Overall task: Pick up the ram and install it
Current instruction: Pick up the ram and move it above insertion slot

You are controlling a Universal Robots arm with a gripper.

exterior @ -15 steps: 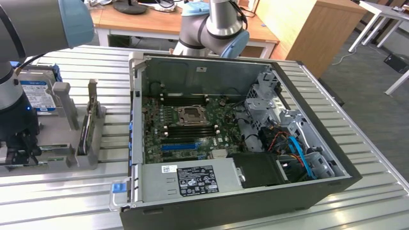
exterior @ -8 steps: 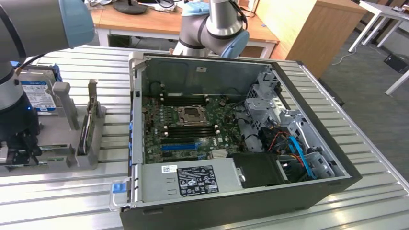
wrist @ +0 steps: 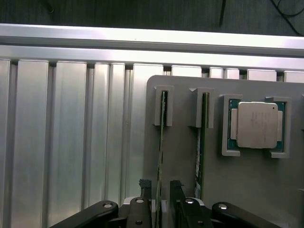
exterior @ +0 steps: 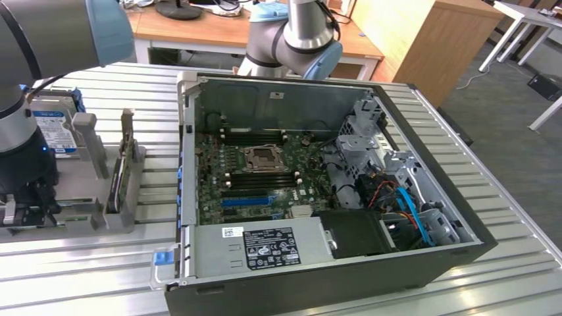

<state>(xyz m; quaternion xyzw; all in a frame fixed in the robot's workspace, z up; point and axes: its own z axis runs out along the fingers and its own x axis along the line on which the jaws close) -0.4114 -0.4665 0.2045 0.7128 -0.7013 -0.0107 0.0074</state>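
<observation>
Currently: ram (wrist: 161,156), thin, light, stiff, fragile; was stood edge-up in rack (wrist: 183,142). Judged best gripped by flat faces, chips avoided. Gripper (wrist: 160,185) was held wide, straddling it.

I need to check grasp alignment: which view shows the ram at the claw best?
The wrist view: the ram stands on edge in the grey holder, between the open claw's fingers. The exterior view shows that holder at its left, beside the computer case, but I cannot pick out the stick there.
</observation>
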